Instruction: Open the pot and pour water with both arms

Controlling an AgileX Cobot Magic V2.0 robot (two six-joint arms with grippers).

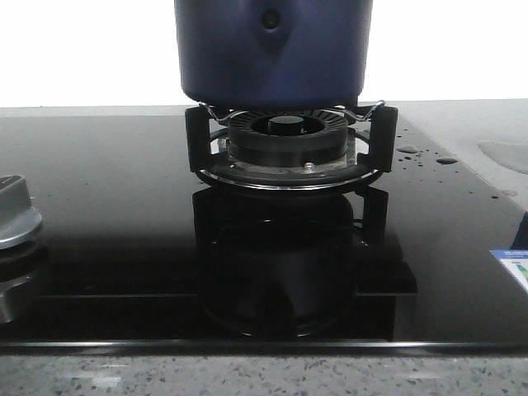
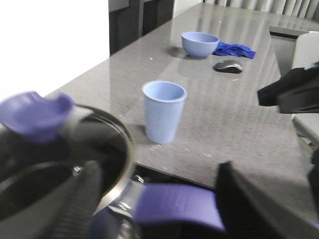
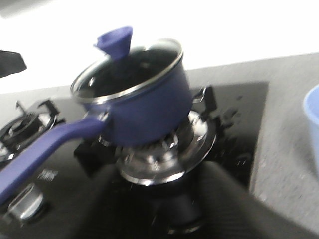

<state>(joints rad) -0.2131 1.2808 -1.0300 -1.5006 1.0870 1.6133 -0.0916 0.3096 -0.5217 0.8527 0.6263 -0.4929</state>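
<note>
The navy-blue pot (image 1: 272, 49) stands on the black burner ring (image 1: 285, 136) at the back of the hob. It also shows in the right wrist view (image 3: 144, 109), where its glass lid (image 3: 149, 59) with a blue knob (image 3: 115, 42) is on it. My left gripper (image 2: 159, 209) is open above the pot's long blue handle (image 2: 179, 206), which lies between the fingers (image 2: 75, 209); the lid knob (image 2: 35, 114) is beside it. My right gripper (image 3: 174, 209) is open and empty, a short way in front of the pot. Neither gripper shows in the front view.
A light blue cup (image 2: 163, 117) stands on the grey counter next to the hob, also at the right wrist view's edge (image 3: 313, 129). Farther off are a blue bowl (image 2: 199, 44), a blue cloth (image 2: 234, 50) and a mouse (image 2: 228, 65). A second burner (image 3: 25, 127), a knob (image 1: 12, 210) and water drops (image 1: 408, 150) are on the hob.
</note>
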